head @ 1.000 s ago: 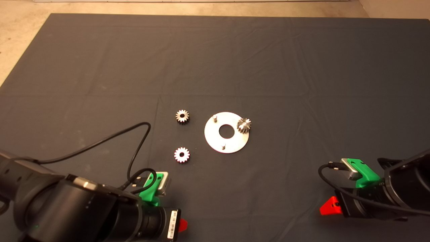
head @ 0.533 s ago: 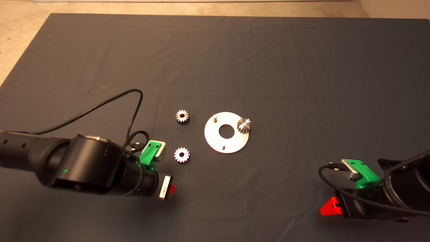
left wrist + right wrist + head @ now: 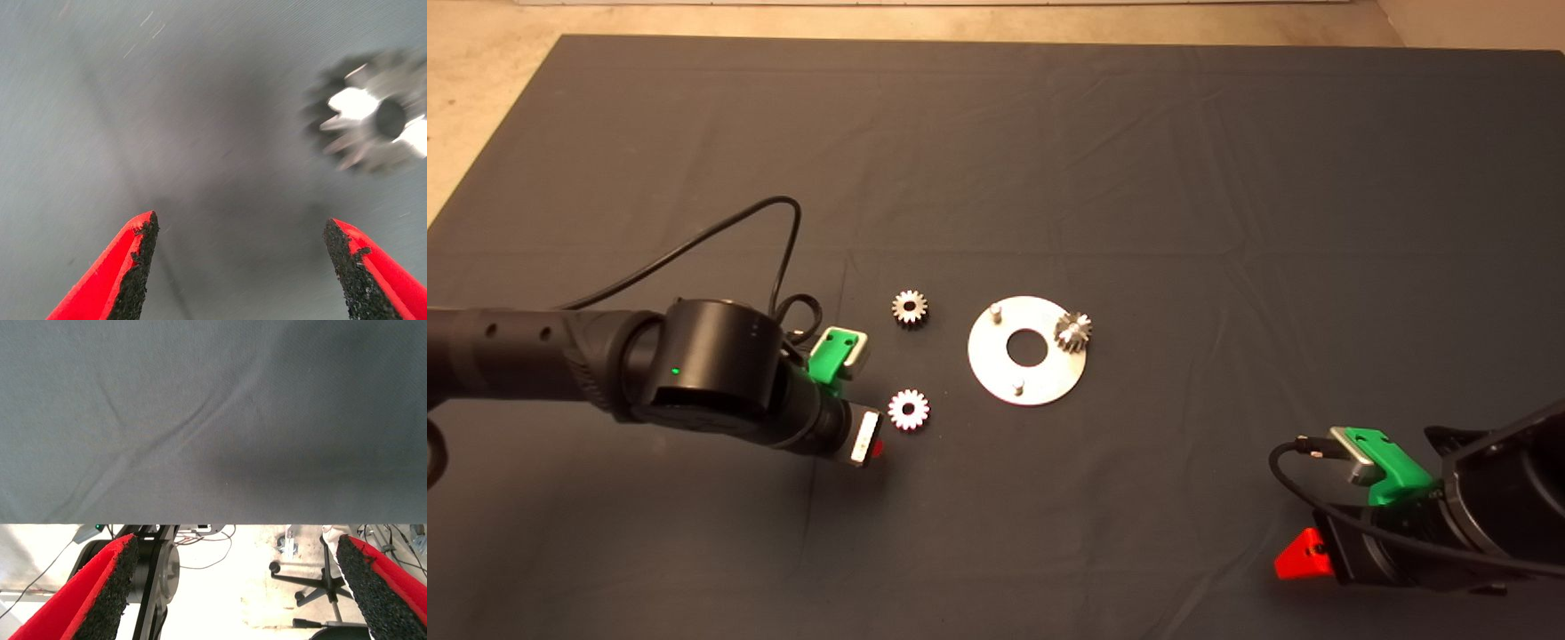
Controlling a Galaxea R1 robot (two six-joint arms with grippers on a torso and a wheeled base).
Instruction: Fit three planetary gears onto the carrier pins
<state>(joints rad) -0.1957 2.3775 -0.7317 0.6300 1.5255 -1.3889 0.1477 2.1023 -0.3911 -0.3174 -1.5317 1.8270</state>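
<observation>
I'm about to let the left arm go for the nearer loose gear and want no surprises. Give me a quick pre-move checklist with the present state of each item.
1. Left gripper open and empty: ok, fingers spread with only mat between them.
2. Gripper centred over the nearer loose gear: not ok, in the left wrist view the gear sits off to one side.
3. Target gear lying flat, bore up: ok.
4. Free carrier pins on the disc: ok, two stand bare.
5. Third gear fully seated on its pin: cannot tell, it looks tilted.
6. Right gripper out of the way: ok, parked at the mat's lower right.
</observation>
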